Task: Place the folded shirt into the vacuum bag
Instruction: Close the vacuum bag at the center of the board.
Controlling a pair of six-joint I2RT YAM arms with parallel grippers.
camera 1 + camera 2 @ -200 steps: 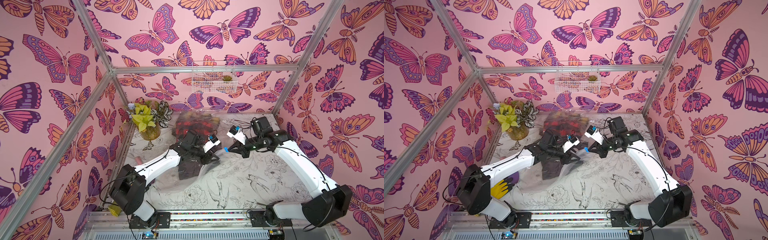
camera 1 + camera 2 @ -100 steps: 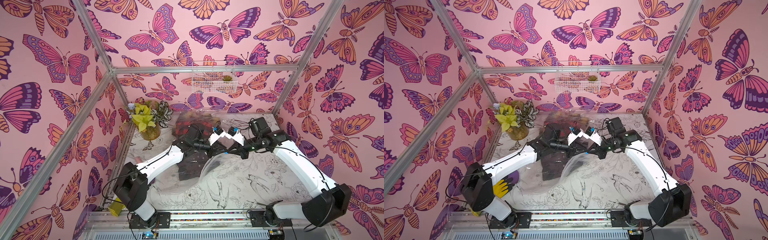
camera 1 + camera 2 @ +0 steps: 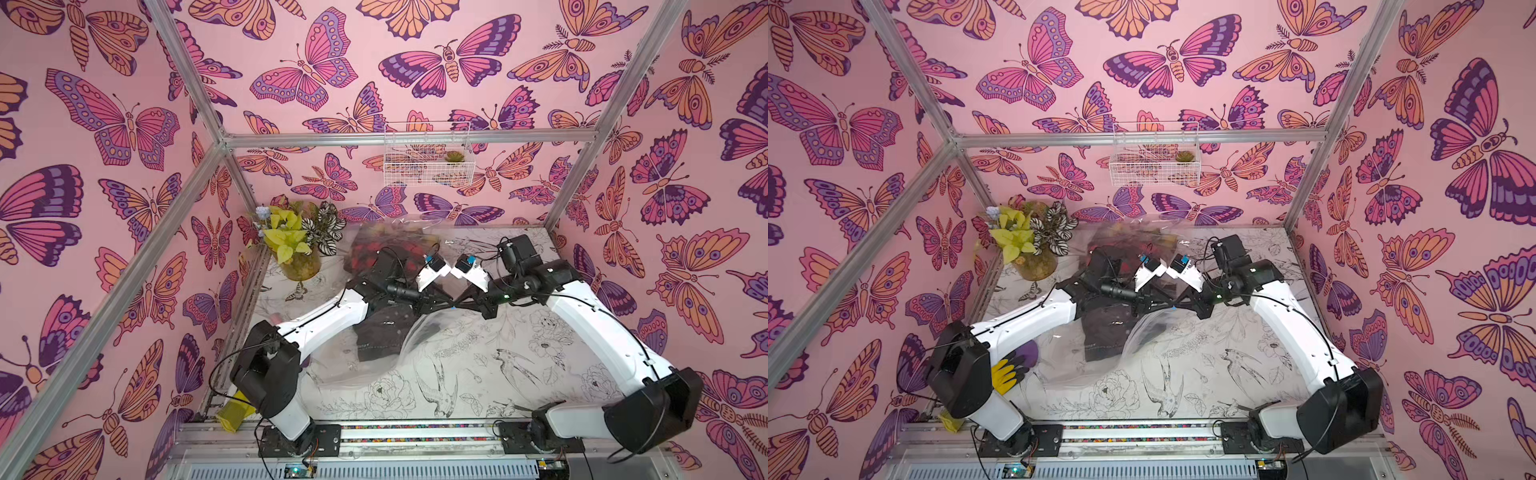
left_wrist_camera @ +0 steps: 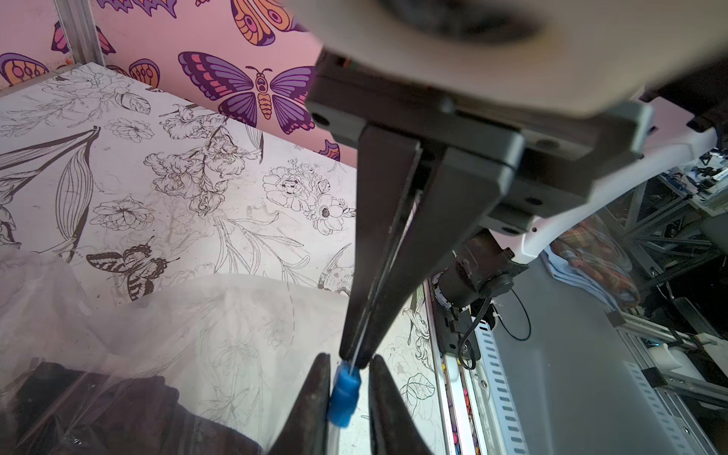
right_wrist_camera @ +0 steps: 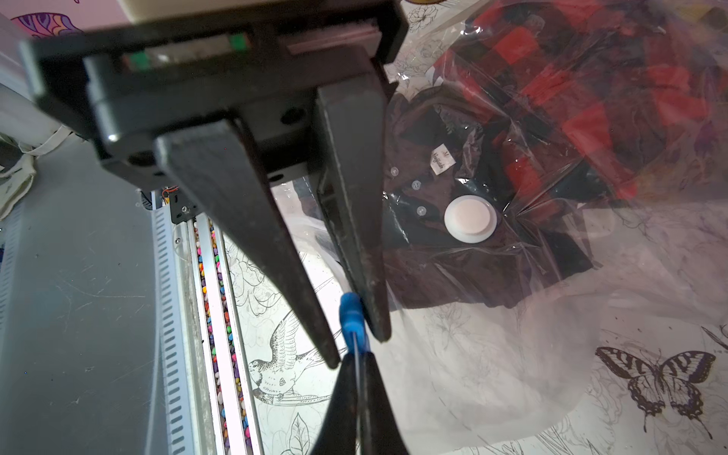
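The vacuum bag [image 3: 415, 345] [image 3: 1142, 332] is clear crinkly plastic lying mid-table. A dark folded shirt [image 3: 378, 332] [image 5: 433, 244] lies under its film, with the round white valve [image 5: 468, 218] over it. Both grippers meet at the bag's raised zip edge. My right gripper [image 3: 462, 302] [image 5: 357, 370] is shut on that thin edge strip. My left gripper [image 3: 444, 304] [image 4: 346, 378] faces it tip to tip, its jaws closed narrowly around the blue slider clip [image 4: 344, 390] [image 5: 351, 315]. Loose bag film [image 4: 197, 315] sags below the grippers.
A red and black plaid garment [image 3: 374, 249] [image 5: 571, 98] lies bunched under plastic at the back. A potted plant [image 3: 297, 249] stands at the back left. A wire basket [image 3: 428, 162] hangs on the rear wall. A yellow glove [image 3: 1007, 374] lies by the left arm's base.
My left gripper swung right from over the shirt to the bag's zip edge, meeting the right gripper, and its jaws narrowed onto the blue clip. The bag's edge rose.
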